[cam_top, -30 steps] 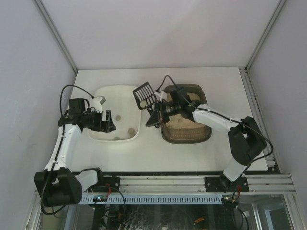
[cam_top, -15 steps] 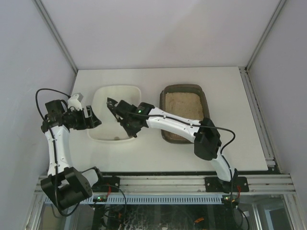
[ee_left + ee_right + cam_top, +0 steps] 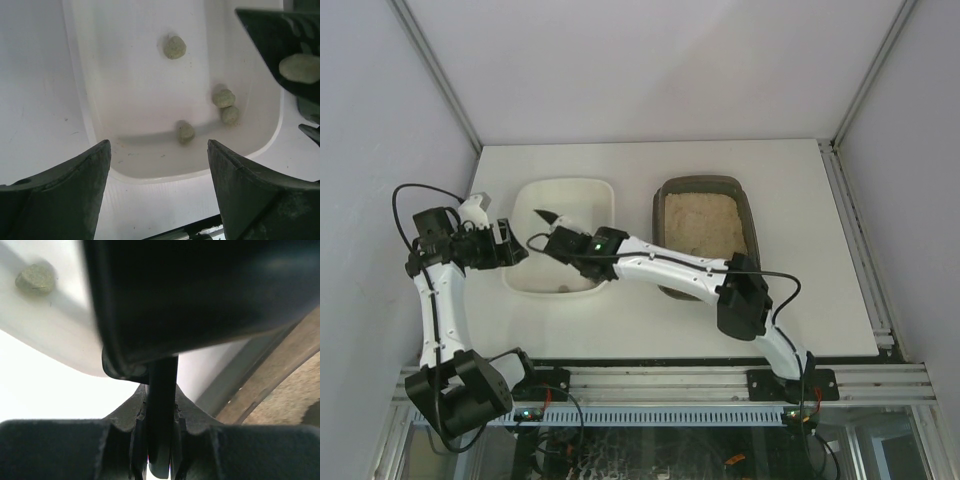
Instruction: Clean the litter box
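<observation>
Scoop over the white tray, litter box parked to its right

My right claw (image 3: 161, 435) is clamped on the handle of the small black slotted scoop (image 3: 272, 45), which carries one greenish clump (image 3: 299, 67) above the white rectangular plastic tray (image 3: 80, 100). My left claw (image 3: 157, 150) hangs wide open at that tray's left edge. The dark brown translucent plastic litter box (image 3: 752, 215) sits on the counter (image 3: 790, 170) just right of the tray. I judge it stiff but sand-heavy with loose grains, so I'd grip the rim and keep it level.
</observation>
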### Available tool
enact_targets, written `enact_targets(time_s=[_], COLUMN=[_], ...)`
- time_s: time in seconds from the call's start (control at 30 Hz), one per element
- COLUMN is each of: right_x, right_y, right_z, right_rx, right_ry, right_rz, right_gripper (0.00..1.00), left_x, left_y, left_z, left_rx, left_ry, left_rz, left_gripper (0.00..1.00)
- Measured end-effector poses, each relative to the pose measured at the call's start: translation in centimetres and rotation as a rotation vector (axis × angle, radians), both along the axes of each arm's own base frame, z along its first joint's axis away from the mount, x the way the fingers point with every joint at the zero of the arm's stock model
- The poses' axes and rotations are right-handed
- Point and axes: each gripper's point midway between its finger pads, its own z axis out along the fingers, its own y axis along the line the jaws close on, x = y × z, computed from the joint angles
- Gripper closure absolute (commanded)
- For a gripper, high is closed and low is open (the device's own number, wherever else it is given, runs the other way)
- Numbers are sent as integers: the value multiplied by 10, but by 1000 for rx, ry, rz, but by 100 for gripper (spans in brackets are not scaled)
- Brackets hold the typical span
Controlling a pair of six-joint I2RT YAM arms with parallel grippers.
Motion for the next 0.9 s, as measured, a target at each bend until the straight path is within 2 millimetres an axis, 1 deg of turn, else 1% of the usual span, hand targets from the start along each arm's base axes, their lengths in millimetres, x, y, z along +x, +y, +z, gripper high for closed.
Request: enact_targets(time_s=[0.07, 0.13, 0.23, 0.3, 0.53, 0.6, 0.67, 0.73, 0.8, 0.83, 0.87, 0.9], right_x=[-2, -4, -10, -12, 5, 14, 19, 21, 21, 22, 25, 28], right_y=[5, 9, 11, 11, 2, -5, -20, -44, -79, -100, -127, -149], right_z=[1, -3, -12, -12, -8, -4, 4, 14, 28, 38, 52, 66], right_rx=[-46, -90, -143, -155, -167, -162, -141, -93, -19, 37, 108, 174], right_ry=[-59, -98, -117, -122, -153, -162, -145, -85, 7, 63, 120, 159], right_rz=[40, 71, 107, 119, 80, 44, -7, -60, -128, -177, -246, -309], right_gripper=[100, 100, 100, 100, 100, 100, 100, 100, 100, 100, 100, 100], left_x=[1, 2, 2, 2, 2, 3, 5, 13, 26, 33, 41, 48], left_y=[1, 2, 3, 3, 4, 4, 3, -3, -18, -29, -40, -49], left_z=[0, 1, 1, 1, 0, -1, -4, -6, -6, -5, -3, 0], left_rx=[4, 9, 11, 11, 18, 18, 38, 95, 144, 158, 167, 171], left_ry=[-3, -6, -8, -8, -5, -2, 14, 39, 45, 41, 36, 32], left_rz=[6, 7, 8, 9, 12, 12, 12, -19, -78, -111, -143, -164], left_gripper=[18, 18, 18, 18, 18, 18, 18, 18, 16, 16, 16, 15])
